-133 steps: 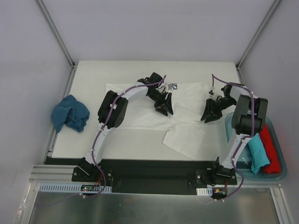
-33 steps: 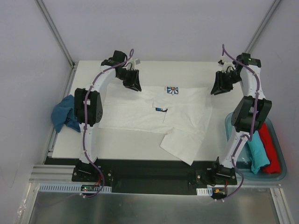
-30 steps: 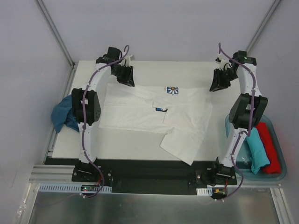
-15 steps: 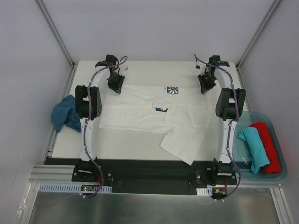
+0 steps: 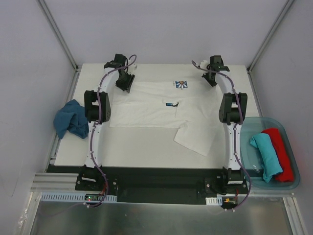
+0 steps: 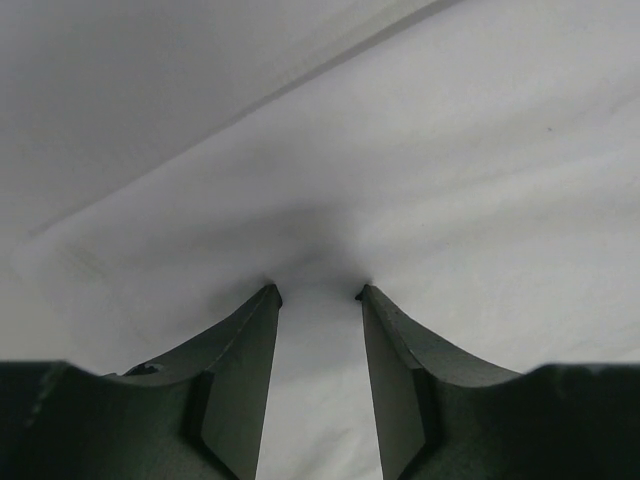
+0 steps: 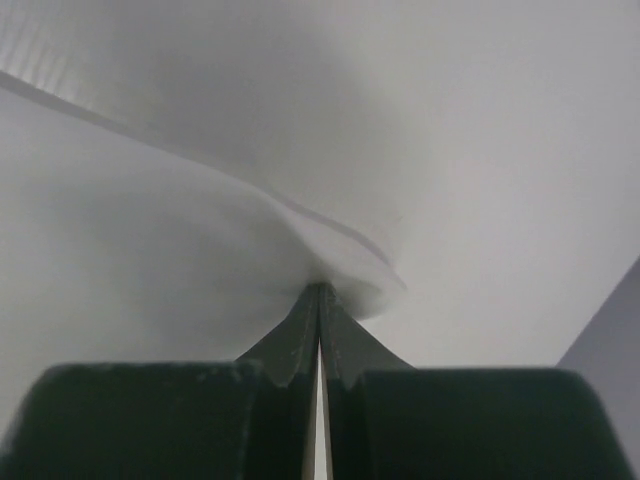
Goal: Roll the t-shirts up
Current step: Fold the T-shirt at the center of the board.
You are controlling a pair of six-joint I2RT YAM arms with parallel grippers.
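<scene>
The white t-shirt lies spread on the far half of the table. Its blue logo is by the far edge and the neck label is near the middle. One part trails off at an angle toward the near right, so the cloth is not squared up.

Expect it to be light, limp and thin. It should drape and wrinkle under any pull, and a single layer could slip out of a shallow pinch. Take hold at the hems or corners, where the fabric is doubled, and pull both corners evenly so it does not skew.

Your right pincer is at the far right corner. Its jaws are together on a raised fold of the white cloth, which ridges up to the tips in the wrist view. Your left pincer is at the far left corner. Its jaws stand apart with the tips down on the fabric, which puckers between them but is not clamped.

The blue t-shirt sits crumpled at the table's left edge, well apart. At the right, the bin holds a teal t-shirt and a red t-shirt, both in rolls.
</scene>
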